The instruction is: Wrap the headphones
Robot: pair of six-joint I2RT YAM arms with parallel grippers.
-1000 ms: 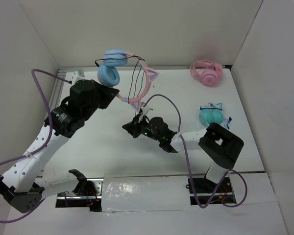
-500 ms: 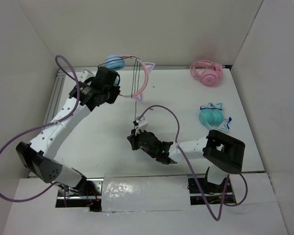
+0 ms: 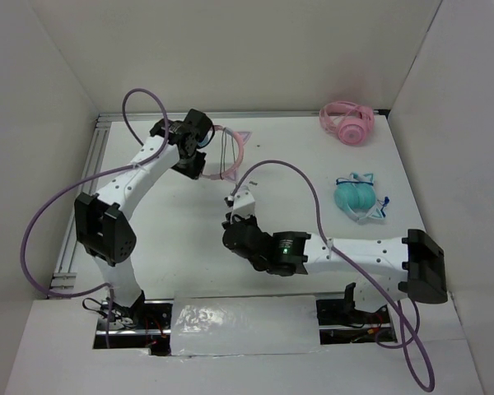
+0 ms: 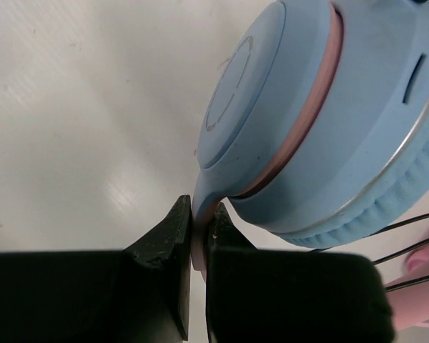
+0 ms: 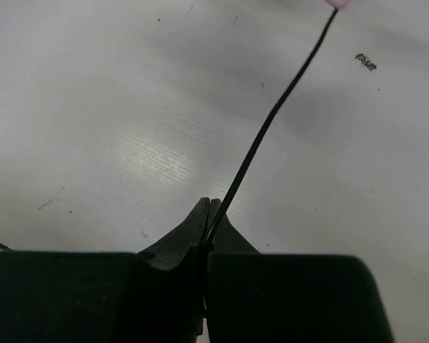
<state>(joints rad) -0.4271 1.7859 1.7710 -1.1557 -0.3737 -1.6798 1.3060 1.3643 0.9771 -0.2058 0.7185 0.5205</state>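
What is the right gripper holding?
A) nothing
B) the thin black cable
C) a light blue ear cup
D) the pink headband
B: in the right wrist view the right gripper is shut on the thin black cable, which runs up from between its fingertips.

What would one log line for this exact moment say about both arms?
left gripper: shut on headphones, just below blue ear cup | right gripper: shut on cable, running straight out from it
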